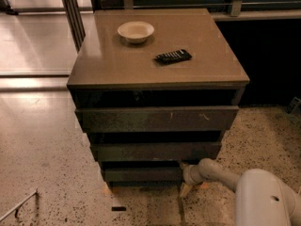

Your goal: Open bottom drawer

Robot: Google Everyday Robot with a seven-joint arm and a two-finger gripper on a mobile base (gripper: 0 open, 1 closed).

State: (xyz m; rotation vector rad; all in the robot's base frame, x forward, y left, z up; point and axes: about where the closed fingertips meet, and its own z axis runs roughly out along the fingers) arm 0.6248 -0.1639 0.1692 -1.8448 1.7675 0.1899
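Observation:
The cabinet has three dark brown-olive drawer fronts. The bottom drawer [141,174] is the narrowest and lowest front, with a dark gap above it. My gripper [185,172] is low at the right end of the bottom drawer, right against its front. The pale arm [221,174] reaches in from the lower right. The gripper's tip is pale and stands out against the dark drawer front.
The middle drawer [155,151] and the wide top drawer [157,119] sit above. A white bowl [135,31] and a black remote [173,56] lie on the cabinet top [108,67]. Pale cabinet feet [108,189] stand on speckled floor. A metal post [71,11] stands at the back left.

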